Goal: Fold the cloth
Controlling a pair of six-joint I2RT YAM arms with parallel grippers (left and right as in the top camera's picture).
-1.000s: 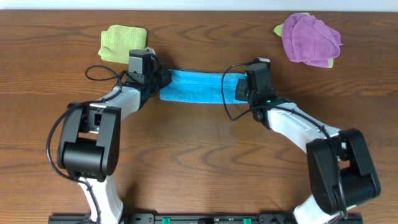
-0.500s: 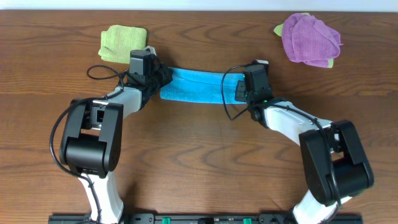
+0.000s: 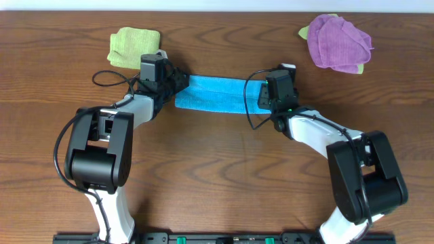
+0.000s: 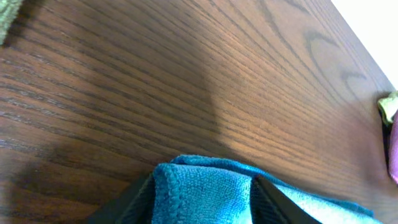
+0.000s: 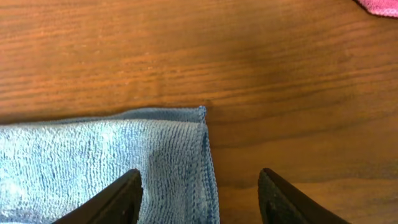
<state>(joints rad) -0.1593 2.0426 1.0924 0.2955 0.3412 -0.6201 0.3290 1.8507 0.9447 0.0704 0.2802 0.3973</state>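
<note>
Arms barely shifted: left gripper (image 4: 202, 186) opens around a bunched end of the fuzzy blue cloth (image 3: 217, 95); right gripper (image 5: 200, 186) gapes over its hemmed corner.

— Where's the overhead?
— High above the brown wooden worktop (image 3: 217, 169), facing straight down.
— And the wrists?
— Low, close, angled forward. All three share the blue terry cloth strip (image 3: 213, 95).
</note>
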